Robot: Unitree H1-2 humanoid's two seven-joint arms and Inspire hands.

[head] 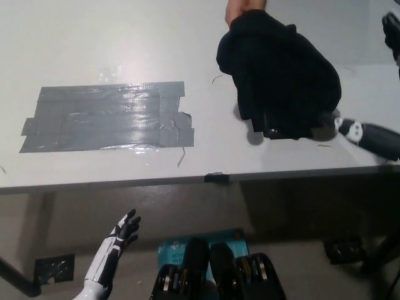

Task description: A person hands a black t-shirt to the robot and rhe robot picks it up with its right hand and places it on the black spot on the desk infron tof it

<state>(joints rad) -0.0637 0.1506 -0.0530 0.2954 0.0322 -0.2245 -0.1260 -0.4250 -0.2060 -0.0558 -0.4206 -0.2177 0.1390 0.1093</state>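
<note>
Head view: a person's hand (240,12) dangles the black t-shirt (281,81) over the desk's (125,44) right side, offering it; black right hand (365,134) reaches in (grip unclear); white left hand (125,231) rests low, spread open.

No readable text, label, brand, number or sign anywhere on the desk.

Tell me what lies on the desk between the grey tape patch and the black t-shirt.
Head view: bare white desk lies between the grey tape patch and the black t-shirt.
</note>
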